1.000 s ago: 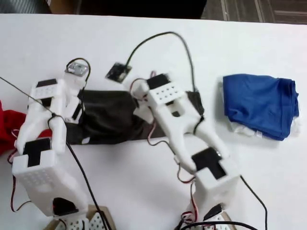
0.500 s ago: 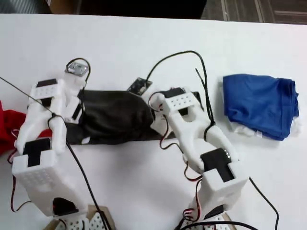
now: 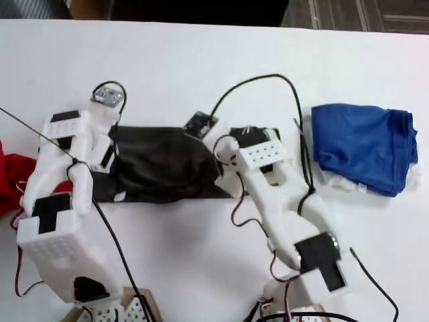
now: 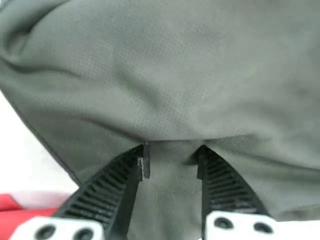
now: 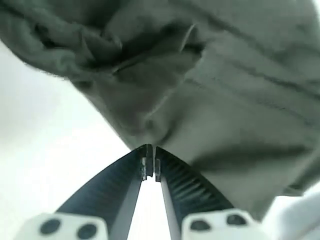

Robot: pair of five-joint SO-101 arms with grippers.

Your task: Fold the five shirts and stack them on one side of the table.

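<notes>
Slippage is likely: right gripper (image 5: 150, 162), jaws nearly closed on just a thin edge of black shirt (image 3: 161, 164) lying on table (image 3: 201, 60) between both grippers, may lose it under tension, while left gripper (image 4: 171, 160), jaws half apart over the cloth, seems to pin nothing, so it could bunch.

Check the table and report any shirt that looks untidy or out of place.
The black shirt lies rumpled in the middle, and the red shirt sits bunched at the left edge of the table, far from the folded blue shirt.
</notes>
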